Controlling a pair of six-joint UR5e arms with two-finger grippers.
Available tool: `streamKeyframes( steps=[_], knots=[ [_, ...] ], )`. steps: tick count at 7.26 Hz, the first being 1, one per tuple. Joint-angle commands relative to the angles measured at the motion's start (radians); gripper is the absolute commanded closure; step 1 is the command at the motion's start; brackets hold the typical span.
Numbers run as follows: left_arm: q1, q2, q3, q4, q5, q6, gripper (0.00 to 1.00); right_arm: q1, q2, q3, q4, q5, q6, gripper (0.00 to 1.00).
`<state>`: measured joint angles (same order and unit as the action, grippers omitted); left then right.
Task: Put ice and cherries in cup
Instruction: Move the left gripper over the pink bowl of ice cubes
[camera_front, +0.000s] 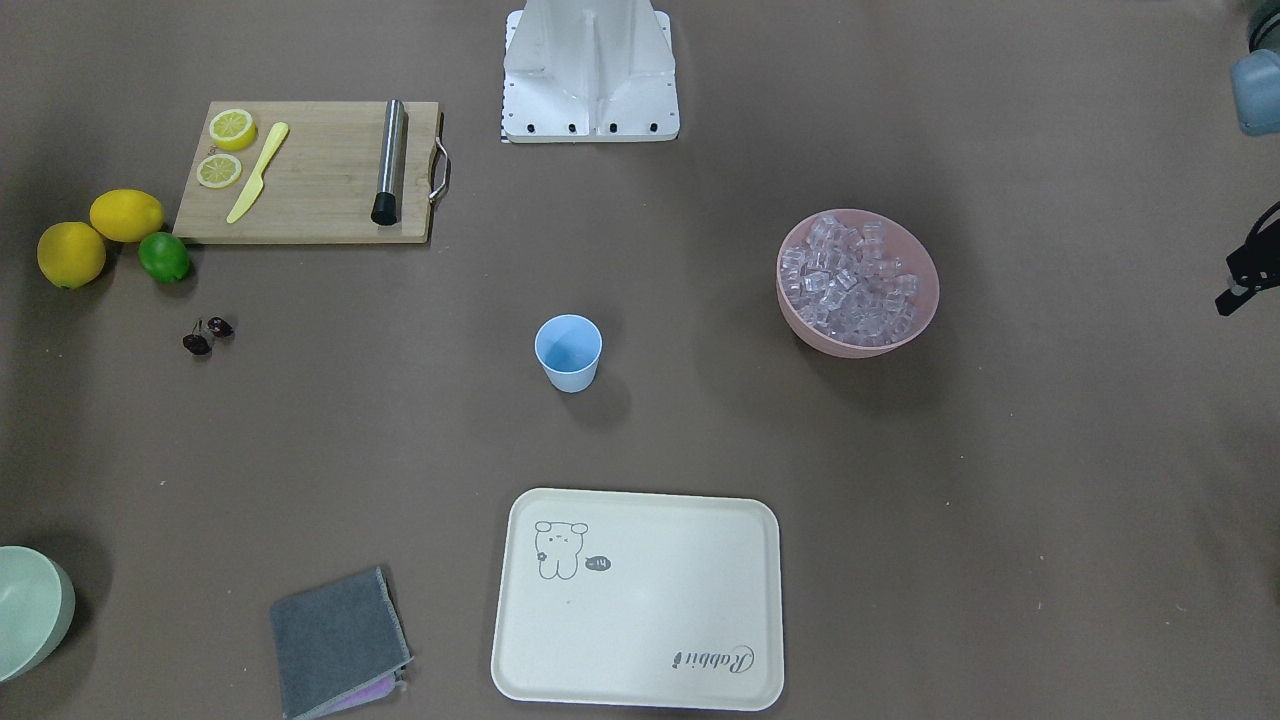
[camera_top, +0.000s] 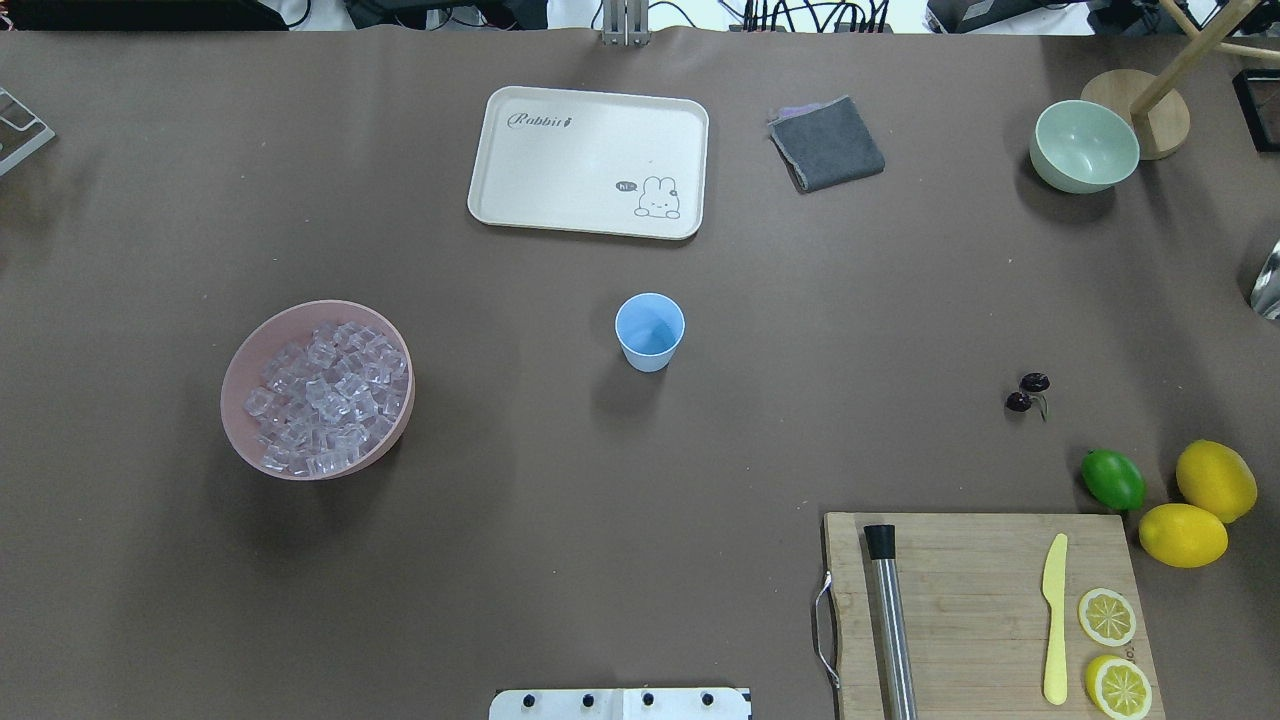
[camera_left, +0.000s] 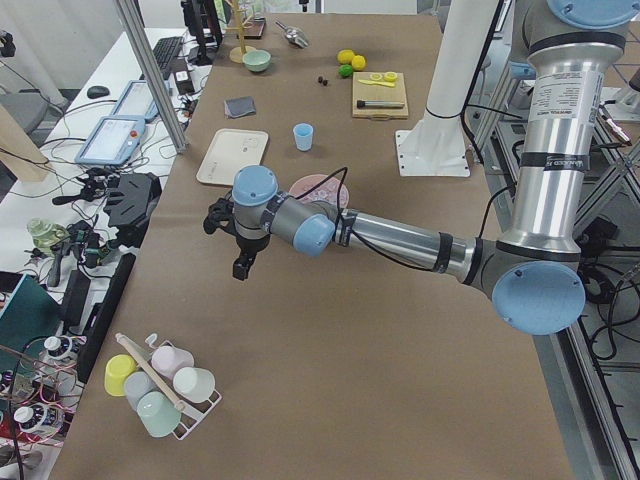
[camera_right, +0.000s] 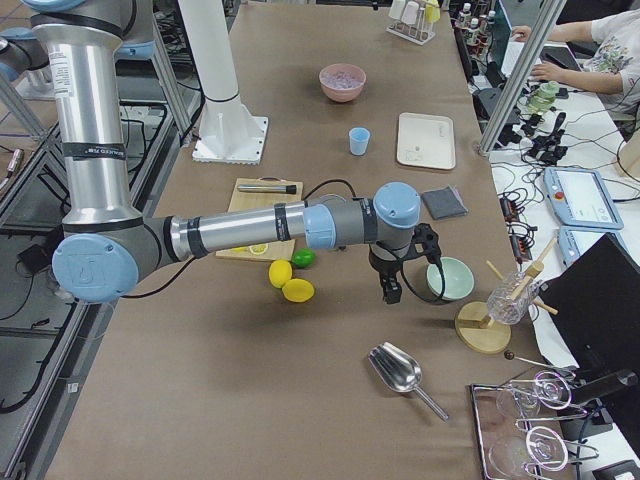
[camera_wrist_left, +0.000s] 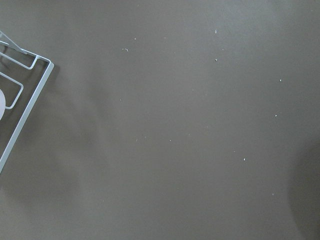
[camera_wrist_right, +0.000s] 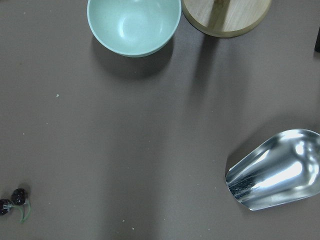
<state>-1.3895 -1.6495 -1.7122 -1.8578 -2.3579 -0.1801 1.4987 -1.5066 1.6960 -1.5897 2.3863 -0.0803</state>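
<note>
The light blue cup (camera_front: 568, 350) stands upright and empty at mid-table, also in the overhead view (camera_top: 650, 330). The ice (camera_front: 850, 280) fills a pink bowl (camera_top: 240, 400) on the robot's left. The cherries (camera_front: 207, 335) lie on the table on the robot's right, near the lime, and show in the overhead view (camera_top: 1028, 392) and the right wrist view (camera_wrist_right: 12, 197). My left gripper (camera_left: 240, 268) hangs above bare table beyond the pink bowl. My right gripper (camera_right: 391, 290) hangs beside the pale green bowl. Both are open.
A cutting board (camera_top: 985, 560) holds a metal tube, a yellow knife and lemon slices. Two lemons and a lime (camera_top: 1113, 479) lie beside it. A cream tray (camera_top: 590, 130), grey cloth (camera_top: 826, 143), pale green bowl (camera_top: 1084, 146), metal scoop (camera_wrist_right: 277, 167) and cup rack (camera_left: 160, 385) stand around.
</note>
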Motion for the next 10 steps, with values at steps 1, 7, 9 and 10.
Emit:
streamKeyframes(
  steps=[1, 7, 9, 10],
  knots=[
    [0.001, -0.006, 0.000, -0.003, 0.000, -0.001, 0.02, 0.000, -0.006, 0.007, 0.001, 0.005, 0.000, 0.00],
    [0.068, -0.030, -0.023, -0.106, 0.045, -0.037, 0.02, -0.002, -0.001, 0.013, -0.001, 0.019, 0.004, 0.00],
    [0.200, -0.186, -0.026, 0.059, 0.167, -0.142, 0.02, -0.002, 0.002, 0.013, 0.001, 0.017, 0.005, 0.00],
    [0.304, -0.260, -0.024, 0.096, 0.186, -0.239, 0.02, -0.008, 0.006, 0.011, 0.001, 0.017, 0.005, 0.00]
  ],
)
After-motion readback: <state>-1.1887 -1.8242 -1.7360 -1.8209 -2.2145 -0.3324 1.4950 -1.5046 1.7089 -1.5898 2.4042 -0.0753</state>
